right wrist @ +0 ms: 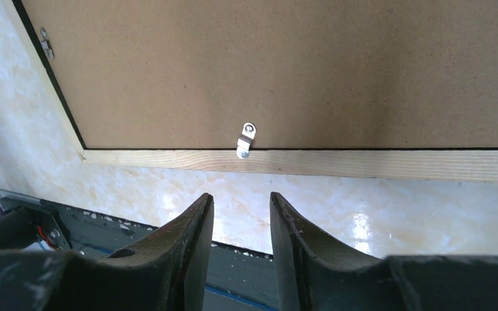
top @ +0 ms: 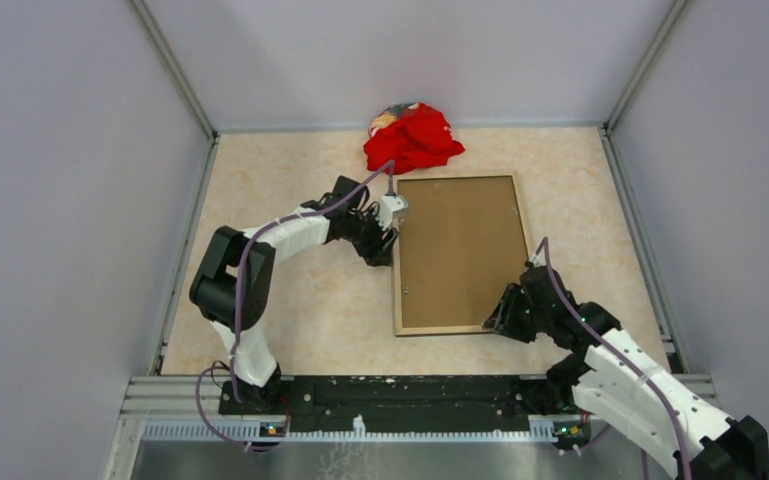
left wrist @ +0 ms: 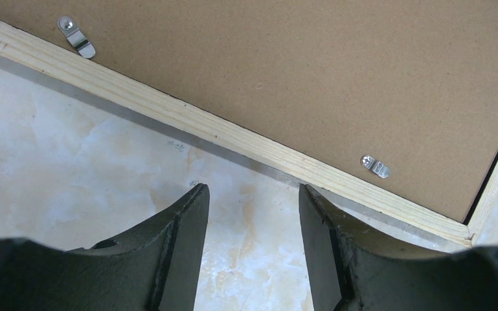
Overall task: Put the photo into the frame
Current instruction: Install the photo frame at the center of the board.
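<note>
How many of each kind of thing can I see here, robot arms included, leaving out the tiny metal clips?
Robot arms: 2, left and right
Picture frame, lying back up: 1
Brown hardboard backing sheet, inside the frame: 1
Red cloth bundle: 1
Total: 5

the frame (left wrist: 233, 133) lies back-up, its pale wood rail running diagonally from upper left to a corner at lower right. inside it sits brown hardboard backing (left wrist: 298, 65). two small metal clips (left wrist: 76, 37) (left wrist: 375, 166) lie along the rail's inner edge. below, the left fingers (left wrist: 181, 233) stand apart with nothing between them, over the marbled tabletop (left wrist: 71, 168), just short of the rail.
</note>
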`<state>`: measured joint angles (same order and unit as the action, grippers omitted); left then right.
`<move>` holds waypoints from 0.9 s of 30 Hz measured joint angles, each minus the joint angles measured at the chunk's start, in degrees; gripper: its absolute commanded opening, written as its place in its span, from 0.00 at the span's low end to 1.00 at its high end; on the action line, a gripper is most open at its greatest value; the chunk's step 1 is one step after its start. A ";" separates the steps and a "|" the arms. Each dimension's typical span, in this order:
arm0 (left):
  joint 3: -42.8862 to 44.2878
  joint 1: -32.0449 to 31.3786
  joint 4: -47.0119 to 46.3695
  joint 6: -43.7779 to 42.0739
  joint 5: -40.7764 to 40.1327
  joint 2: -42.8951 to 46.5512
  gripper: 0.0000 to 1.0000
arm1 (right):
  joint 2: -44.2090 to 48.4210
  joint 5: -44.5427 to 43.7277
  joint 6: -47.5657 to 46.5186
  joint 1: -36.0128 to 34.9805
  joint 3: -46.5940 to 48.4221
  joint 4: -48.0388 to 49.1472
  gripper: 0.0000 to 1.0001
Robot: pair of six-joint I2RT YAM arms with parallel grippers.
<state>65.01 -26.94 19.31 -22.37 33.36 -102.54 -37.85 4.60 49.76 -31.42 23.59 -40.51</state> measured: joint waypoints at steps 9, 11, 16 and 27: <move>0.00 0.00 -0.02 -0.02 -0.11 0.00 0.59 | -3.52 0.66 1.07 0.00 -1.84 4.98 0.35; 0.00 0.00 -0.02 -0.02 -0.22 0.00 0.59 | -3.93 0.83 1.33 0.00 -1.88 5.68 0.35; 0.00 0.00 -0.02 -0.02 -0.22 0.00 0.59 | -4.28 1.11 1.75 0.00 -2.25 8.24 0.34; 0.00 0.00 -0.02 -0.04 -0.22 0.00 0.58 | -5.57 1.51 2.01 0.00 -3.23 10.71 0.33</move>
<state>65.01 -26.94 19.29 -22.41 33.15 -102.54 -43.42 6.11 51.77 -31.42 20.36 -29.80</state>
